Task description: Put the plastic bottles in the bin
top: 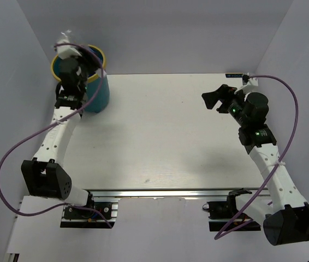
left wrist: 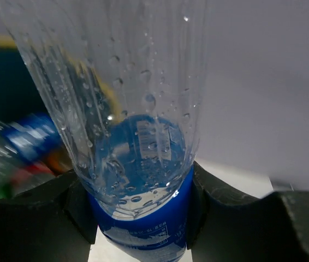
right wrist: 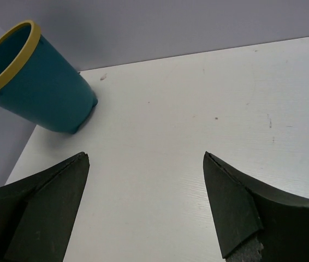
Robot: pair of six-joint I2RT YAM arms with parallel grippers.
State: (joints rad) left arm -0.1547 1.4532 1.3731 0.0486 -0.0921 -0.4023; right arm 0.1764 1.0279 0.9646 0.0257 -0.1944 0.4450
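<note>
My left gripper (left wrist: 138,210) is shut on a clear plastic bottle with a blue label (left wrist: 139,164), its fingers pressing both sides of the label. In the top view that bottle (top: 64,42) sticks up at the far left rim of the teal bin with its yellow rim (top: 99,91), and my left gripper (top: 70,61) hangs over the bin's mouth. Several other bottles (left wrist: 18,158) lie blurred inside the bin. My right gripper (top: 218,98) stands open over the table's right side, nothing between its fingers (right wrist: 146,202). The right wrist view shows the bin (right wrist: 40,93) far off to its left.
The white table (top: 165,136) is walled by pale panels at the back and on both sides. A small dark fitting (top: 236,75) sits on the table's far right edge. Purple cables loop beside both arms.
</note>
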